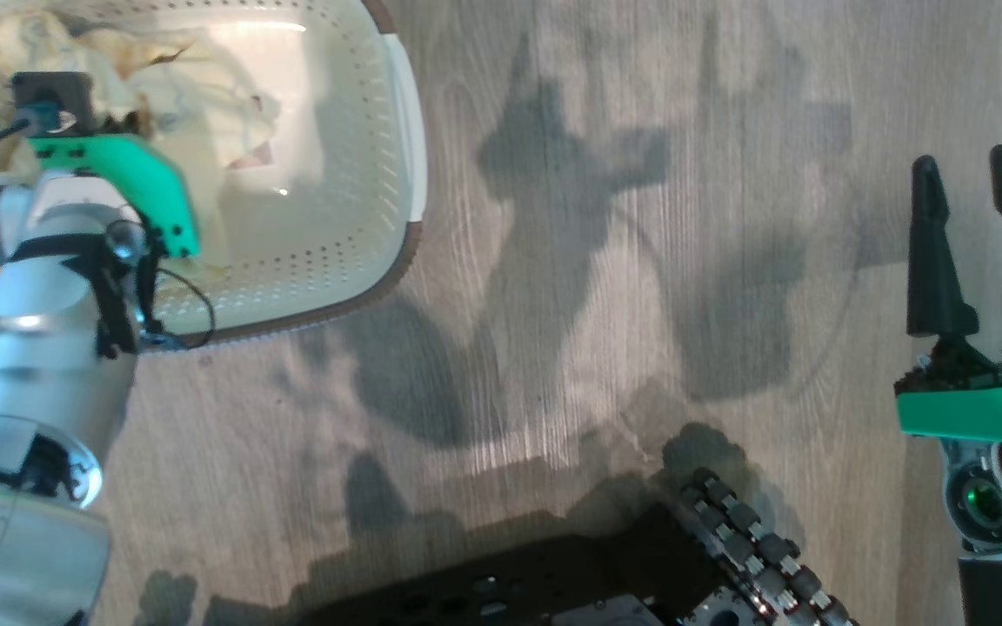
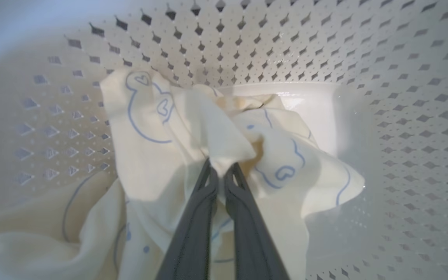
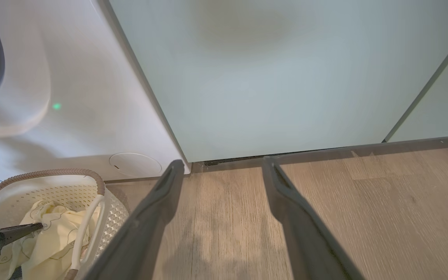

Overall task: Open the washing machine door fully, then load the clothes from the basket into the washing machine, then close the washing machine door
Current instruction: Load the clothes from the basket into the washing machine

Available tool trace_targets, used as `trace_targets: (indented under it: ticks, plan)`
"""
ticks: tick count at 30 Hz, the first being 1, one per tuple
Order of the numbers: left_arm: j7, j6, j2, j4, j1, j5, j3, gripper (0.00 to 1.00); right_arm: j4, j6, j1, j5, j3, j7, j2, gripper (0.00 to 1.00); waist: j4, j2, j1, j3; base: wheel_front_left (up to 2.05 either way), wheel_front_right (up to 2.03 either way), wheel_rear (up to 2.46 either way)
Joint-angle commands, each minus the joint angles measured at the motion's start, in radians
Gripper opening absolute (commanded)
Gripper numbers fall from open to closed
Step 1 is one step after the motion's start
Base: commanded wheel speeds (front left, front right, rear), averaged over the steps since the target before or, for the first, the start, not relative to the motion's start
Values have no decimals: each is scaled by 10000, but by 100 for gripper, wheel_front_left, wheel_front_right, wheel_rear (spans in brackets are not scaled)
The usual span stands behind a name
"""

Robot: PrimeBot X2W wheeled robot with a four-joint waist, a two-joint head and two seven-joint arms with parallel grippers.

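The clothes (image 3: 53,229) lie in the basket (image 3: 56,172) — before the washing machine (image 3: 91,97).

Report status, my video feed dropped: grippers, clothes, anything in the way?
Left gripper shut on pale yellow garment inside basket. Right gripper open above wood floor. No obstruction seen around the grasp.

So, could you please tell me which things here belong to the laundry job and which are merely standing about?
Job: clothes, basket, washing machine, left end effector shut on the clothes.
Standing about: cabinet panels, floor, open right end effector.
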Motion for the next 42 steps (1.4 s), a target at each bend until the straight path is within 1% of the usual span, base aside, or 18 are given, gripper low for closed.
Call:
trace_targets:
  ticks: [1,7,11,22,29,34,35,42]
  plan:
    - [-161,-15,228,-156,-8,70,70,0,-272,-29,355,-60,39,-64,-169,100,152,0,0,-175,0,0,0]
    - [-547,0,18,-556,157,110,22,0,-247,-29,445,-199,-154,-64,-169,100,458,0,0,-779,0,0,0]
    - [-616,85,-70,-1139,430,179,42,0,-224,-29,555,-300,-310,-64,-169,100,672,0,0,-1259,0,0,0]
    - [-626,603,-25,-4562,2479,568,715,0,85,-29,1224,-709,-418,-64,-169,100,1117,0,0,-2823,0,0,0]
    - [-627,909,-203,-6577,4154,778,1090,0,256,-29,1531,-905,-425,-64,-169,100,1384,0,0,-4039,0,0,0]
    - [-627,1145,-245,-7750,5277,839,1329,0,420,-29,1874,-1052,-438,-42,-169,100,1581,0,0,-4918,0,0,0]
    - [-627,1145,-245,-7750,5277,839,1329,0,420,-29,1874,-1052,-438,-42,-169,100,1581,0,0,-4918,0,0,0]
    - [-627,1509,-145,-9170,6610,891,1528,0,299,-29,2328,-1391,-548,307,-169,100,1909,0,0,-6042,0,0,0]
